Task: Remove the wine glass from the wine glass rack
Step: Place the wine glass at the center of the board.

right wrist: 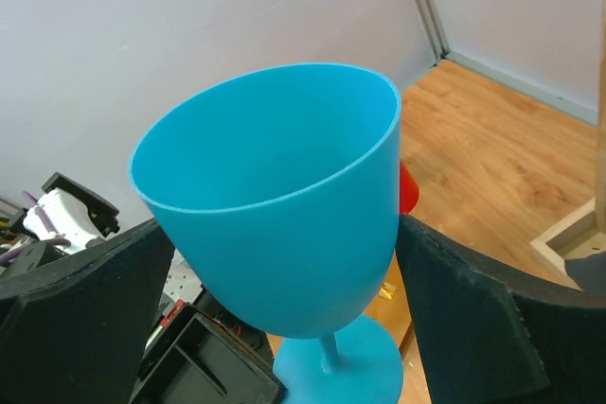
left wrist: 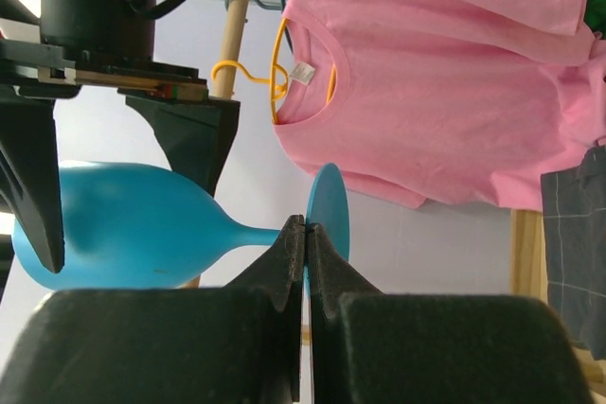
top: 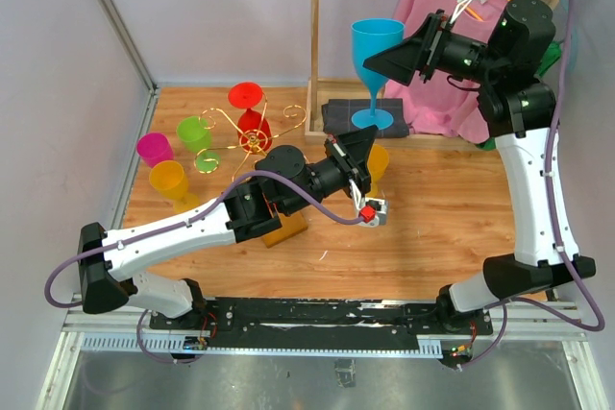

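The wine glass rack (top: pixel 252 136) is partly hidden: its wooden base is almost wholly covered by the left arm, only an orange-brown corner showing below the elbow, and the thin gold spirals are hard to trace against the wood. An orange glass (top: pixel 379 160) is mostly masked by the left end effector (top: pixel 357 162), so how it stands cannot be told. In the right wrist view the foot of the blue wine glass (right wrist: pixel 284 234) is cut off by the frame's lower edge. On the rack a red glass (top: pixel 249 110) shows, with a green glass (top: pixel 195 136), a magenta glass (top: pixel 154 149) and a yellow glass (top: pixel 169 180) at its left; whether these hang from the arms or stand on the counter (top: pixel 442 228) cannot be told. A dark folded cloth (top: pixel 348 114) lies at the far edge, a pink shirt (left wrist: pixel 426 73) hangs on a yellow hanger (left wrist: pixel 275 73) behind, and a wooden frame (top: pixel 314 36) rises beside them. The blue wine glass is off the rack, upright over the dark cloth, well to the rack's right; whether its foot touches the cloth is unclear. The right end effector (right wrist: pixel 284 319) is spread wide with the bowl between its fingers (right wrist: pixel 473 328), one on either side; contact cannot be confirmed. The left end effector is closed on the rim of the glass's foot.
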You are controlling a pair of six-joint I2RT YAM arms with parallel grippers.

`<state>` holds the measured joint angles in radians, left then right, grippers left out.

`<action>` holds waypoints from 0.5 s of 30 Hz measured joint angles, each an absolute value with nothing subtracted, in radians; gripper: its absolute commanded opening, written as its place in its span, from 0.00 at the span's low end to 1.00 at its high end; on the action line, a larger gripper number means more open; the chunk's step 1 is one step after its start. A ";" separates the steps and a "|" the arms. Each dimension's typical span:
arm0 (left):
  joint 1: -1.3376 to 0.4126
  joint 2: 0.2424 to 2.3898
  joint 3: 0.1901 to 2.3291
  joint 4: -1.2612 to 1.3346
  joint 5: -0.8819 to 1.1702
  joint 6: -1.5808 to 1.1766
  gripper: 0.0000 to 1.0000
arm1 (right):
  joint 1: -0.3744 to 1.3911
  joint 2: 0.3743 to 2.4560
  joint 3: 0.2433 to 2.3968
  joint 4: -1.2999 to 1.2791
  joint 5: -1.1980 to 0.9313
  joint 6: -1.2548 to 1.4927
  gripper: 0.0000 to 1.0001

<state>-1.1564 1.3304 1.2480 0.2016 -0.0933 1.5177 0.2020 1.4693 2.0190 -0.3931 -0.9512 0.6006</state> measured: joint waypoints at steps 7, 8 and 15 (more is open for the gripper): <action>-1.165 1.330 1.247 0.202 -0.092 1.523 0.00 | 0.206 1.478 1.992 -0.325 -0.996 0.640 0.66; -1.168 1.330 1.247 0.207 -0.093 1.525 0.00 | 0.208 1.478 1.990 -0.312 -0.999 0.646 0.59; -1.174 1.330 1.247 0.212 -0.107 1.524 0.21 | 0.210 1.468 1.951 -0.238 -1.010 0.674 0.41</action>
